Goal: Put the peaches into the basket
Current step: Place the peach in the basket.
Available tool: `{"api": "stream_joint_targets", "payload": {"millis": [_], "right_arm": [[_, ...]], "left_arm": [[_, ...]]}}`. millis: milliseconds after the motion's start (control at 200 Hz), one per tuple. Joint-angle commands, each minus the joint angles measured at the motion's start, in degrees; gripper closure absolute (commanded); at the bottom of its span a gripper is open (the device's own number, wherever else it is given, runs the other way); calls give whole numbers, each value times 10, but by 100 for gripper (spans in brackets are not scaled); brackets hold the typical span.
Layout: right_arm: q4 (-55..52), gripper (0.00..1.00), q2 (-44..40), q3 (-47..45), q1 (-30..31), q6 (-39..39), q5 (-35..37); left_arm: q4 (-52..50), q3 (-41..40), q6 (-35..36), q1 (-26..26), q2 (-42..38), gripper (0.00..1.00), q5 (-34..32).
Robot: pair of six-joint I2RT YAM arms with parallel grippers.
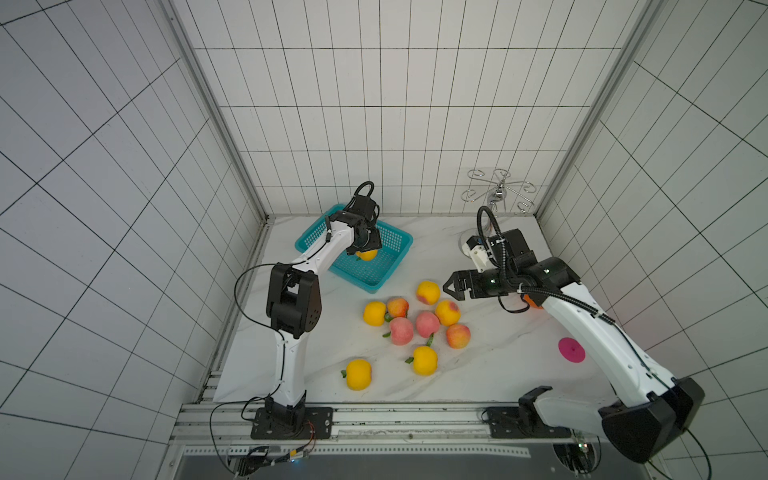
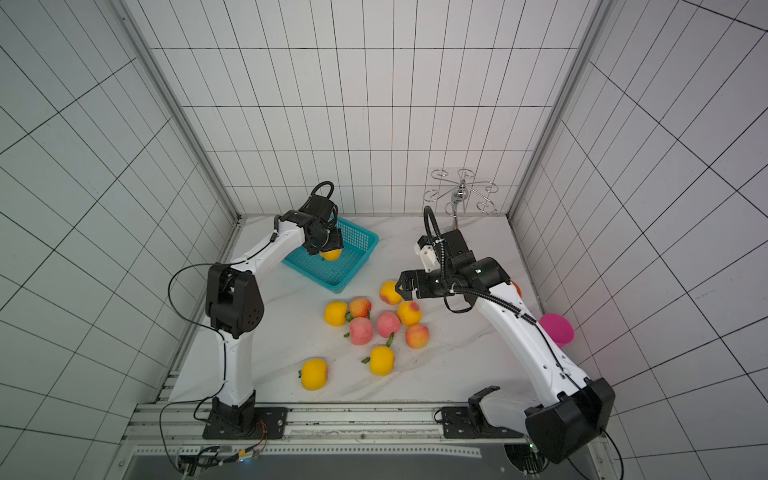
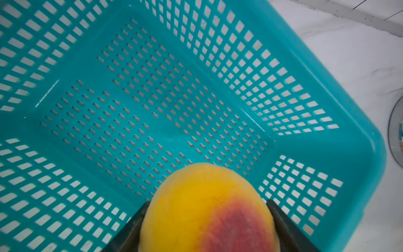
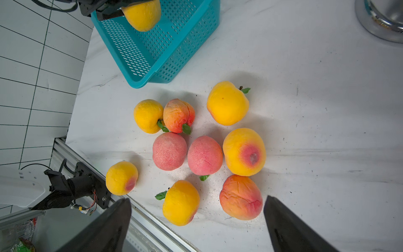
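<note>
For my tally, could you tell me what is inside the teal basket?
The basket's visible floor is bare; the left pincer holds a yellow peach over it, hiding one corner.

Ten peaches (image 1: 427, 324), one basket (image 1: 365, 274), one pink bowl (image 1: 572, 350), one wire rack (image 1: 498, 189).

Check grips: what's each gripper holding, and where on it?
Left gripper clamps a yellow peach across its sides, above the basket. Right gripper open, empty.

Left arm (image 1: 286, 365) and right arm (image 1: 590, 332): white shells, black joint housings (image 1: 293, 303), black base plates (image 1: 320, 420); ribbed black cable (image 1: 557, 296) looping behind the wrist; black wedge fingers (image 4: 290, 229).
</note>
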Motion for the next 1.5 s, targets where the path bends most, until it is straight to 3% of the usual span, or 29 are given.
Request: {"api": "stream_joint_targets", "payload": {"millis": [0,565,740,834,1044,1494], "right_arm": [[-20,1,4,23,3,-8,14],[-20,1,11,6,-18,-14,1],[-21,1,8,-2,-21,-12,1],[-20,1,5,-6,-22,-11,-1],[-21,1,3,-7,-25,-9,-2],[-29,1,-23,-41,-29,-2,2]], "left_arm": [[8,1,13,1,9,41,-5],[11,-10,26,-2,69,36,-35],[16,-22,25,-6,68,31,-33],[16,-27,25,-7,66,22,-32],[18,-28,28,-6,52,8,-31],[3,-63,30,-20,-50,3,-36]]}}
